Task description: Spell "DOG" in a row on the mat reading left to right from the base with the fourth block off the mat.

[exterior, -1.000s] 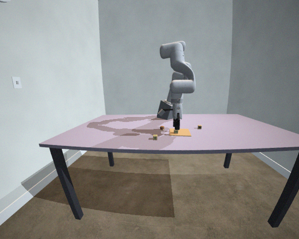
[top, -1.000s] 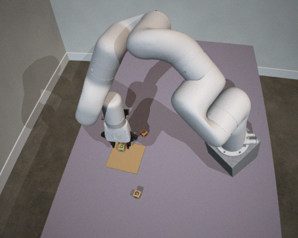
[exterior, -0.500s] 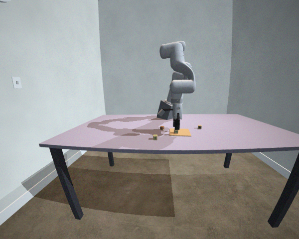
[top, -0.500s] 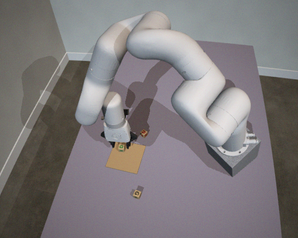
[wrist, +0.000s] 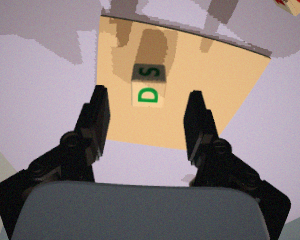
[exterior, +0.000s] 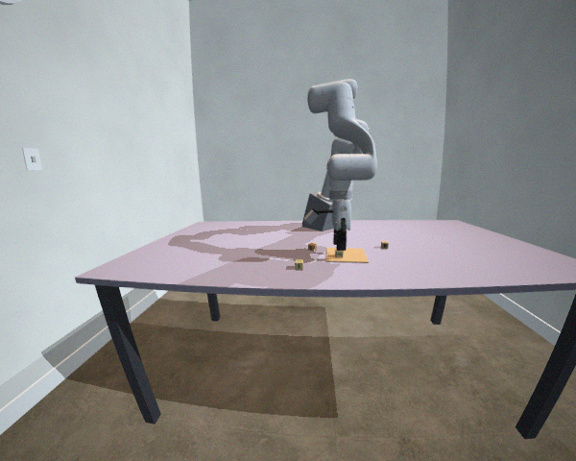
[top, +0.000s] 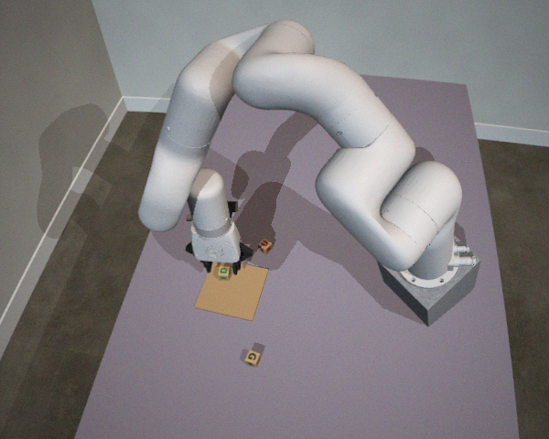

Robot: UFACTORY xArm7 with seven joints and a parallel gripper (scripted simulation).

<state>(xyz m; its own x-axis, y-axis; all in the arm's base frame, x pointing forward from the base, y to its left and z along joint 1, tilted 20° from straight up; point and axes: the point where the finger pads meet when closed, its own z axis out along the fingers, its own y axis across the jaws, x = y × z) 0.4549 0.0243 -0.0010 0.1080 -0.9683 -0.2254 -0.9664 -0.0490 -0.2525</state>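
My gripper (top: pixel 222 270) (exterior: pixel 340 248) (wrist: pixel 147 102) is open. Its fingers hang low over the mat, spread on either side of the D block without touching it. The D block (top: pixel 223 273) (exterior: pixel 339 254) (wrist: pixel 148 93) lies on the tan mat (top: pixel 234 300) (exterior: pixel 355 256) (wrist: pixel 215 75) near one edge, green D on top, sideways in the wrist view; an S shows on a side. The G block (top: pixel 252 358) (exterior: pixel 384 245) lies off the mat, dark G on top. A block with red letters (top: pixel 265 246) (exterior: pixel 312 246) (wrist: pixel 294 5) lies off it. Another block (exterior: pixel 299 264) is hidden in the top view.
The purple table (top: pixel 360 369) (exterior: pixel 452 273) carries everything. The robot's base (top: pixel 431 297) stands at the right in the top view. The arm arches high over the table and hides part of it there. The red-lettered block is close to one mat corner.
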